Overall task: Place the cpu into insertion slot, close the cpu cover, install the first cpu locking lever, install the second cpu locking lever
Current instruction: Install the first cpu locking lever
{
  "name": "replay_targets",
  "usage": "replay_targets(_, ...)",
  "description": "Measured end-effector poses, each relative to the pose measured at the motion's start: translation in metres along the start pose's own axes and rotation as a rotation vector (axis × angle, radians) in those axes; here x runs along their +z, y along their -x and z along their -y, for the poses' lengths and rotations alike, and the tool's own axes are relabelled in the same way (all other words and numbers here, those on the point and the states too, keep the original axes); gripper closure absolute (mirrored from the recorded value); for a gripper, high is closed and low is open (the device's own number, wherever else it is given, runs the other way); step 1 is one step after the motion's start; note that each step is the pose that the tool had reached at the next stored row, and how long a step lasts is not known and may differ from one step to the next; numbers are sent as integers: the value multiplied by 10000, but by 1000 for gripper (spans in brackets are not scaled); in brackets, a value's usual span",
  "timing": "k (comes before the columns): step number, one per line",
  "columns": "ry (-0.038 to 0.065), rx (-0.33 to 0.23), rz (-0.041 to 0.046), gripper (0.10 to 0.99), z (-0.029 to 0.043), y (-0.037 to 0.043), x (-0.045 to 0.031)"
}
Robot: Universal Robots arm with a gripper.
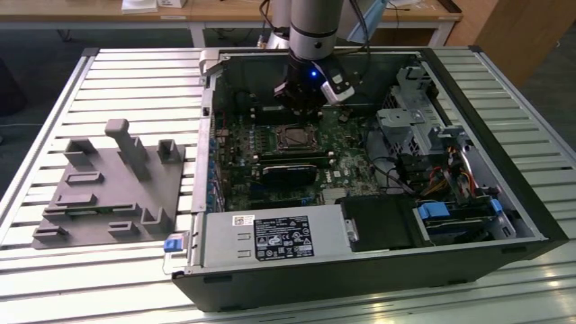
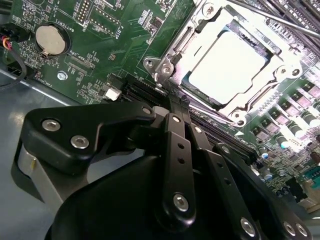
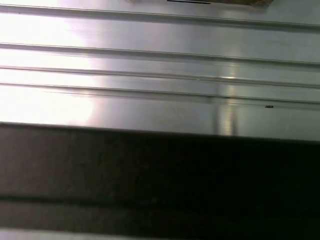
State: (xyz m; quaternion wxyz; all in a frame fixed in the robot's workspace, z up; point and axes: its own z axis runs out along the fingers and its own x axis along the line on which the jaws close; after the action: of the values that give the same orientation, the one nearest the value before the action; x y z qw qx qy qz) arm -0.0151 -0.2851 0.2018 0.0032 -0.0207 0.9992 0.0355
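The cpu [image 2: 227, 64], a pale square face, lies in the insertion slot [image 1: 293, 137] on the green board. The silver cpu cover [image 2: 176, 47] lies flat around it, its window framing the chip. A thin metal lever rod [image 2: 272, 15] runs along the socket's far side. In the second wrist view my gripper [image 2: 176, 102] has its black fingers [image 2: 172, 131] drawn together with nothing between them, the tips just off the socket corner that has a screw [image 2: 149, 64]. The exterior view shows the gripper [image 1: 301, 108] low inside the case, just behind the socket.
The open computer case [image 1: 504, 223] lies on a slatted metal table [image 1: 135, 81]. A black heatsink block [image 1: 290, 174] sits in front of the socket, with drive cages and cables [image 1: 432, 155] on the exterior view's right. A grey fixture [image 1: 108, 185] stands outside on the left. A coin battery [image 2: 50, 40] is on the board.
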Motion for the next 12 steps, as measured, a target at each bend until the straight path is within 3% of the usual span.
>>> replay_targets(12, -79, 1, -4, 980, 2, 0, 24)
